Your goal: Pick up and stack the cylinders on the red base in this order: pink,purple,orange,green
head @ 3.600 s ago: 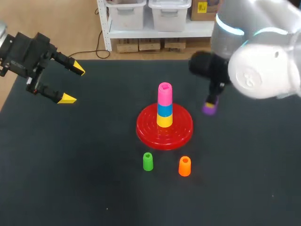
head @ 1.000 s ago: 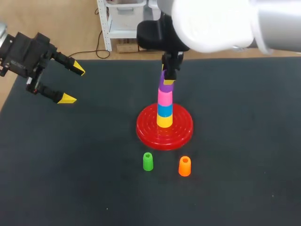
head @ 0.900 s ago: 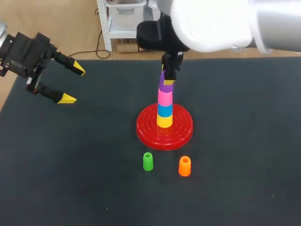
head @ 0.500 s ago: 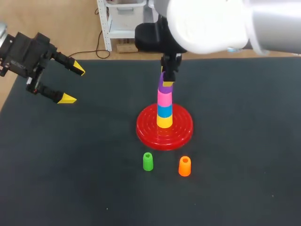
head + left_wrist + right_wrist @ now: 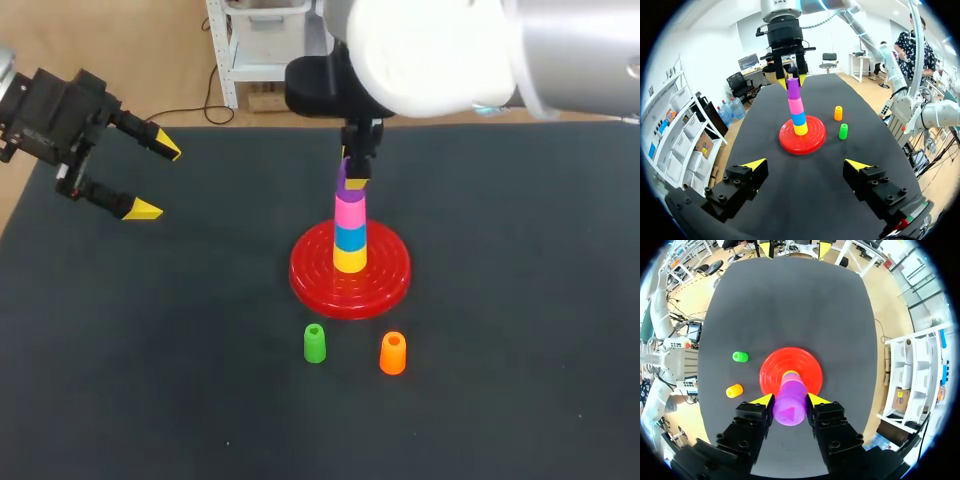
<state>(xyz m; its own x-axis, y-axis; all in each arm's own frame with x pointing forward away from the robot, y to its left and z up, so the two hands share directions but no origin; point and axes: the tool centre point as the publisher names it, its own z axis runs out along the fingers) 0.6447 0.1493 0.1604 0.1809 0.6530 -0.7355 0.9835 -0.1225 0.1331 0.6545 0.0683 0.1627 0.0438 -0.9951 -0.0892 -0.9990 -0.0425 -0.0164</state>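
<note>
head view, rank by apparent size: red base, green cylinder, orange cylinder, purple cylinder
1. red base: clearly the largest.
2. orange cylinder and green cylinder: these look about alike, so I won't rank one over the other.
Unranked: purple cylinder. It is partly hidden, so its size against those two is unsure.

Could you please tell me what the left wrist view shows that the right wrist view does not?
Only the left wrist view shows, side-on, the blue plastic cylinder and pink plastic cylinder beneath the purple plastic cylinder. Only the right wrist view shows the purple cylinder's top face, with the right tool shut on its sides. Both show the round red plastic base, the small green cylinder and the small orange cylinder.
</note>
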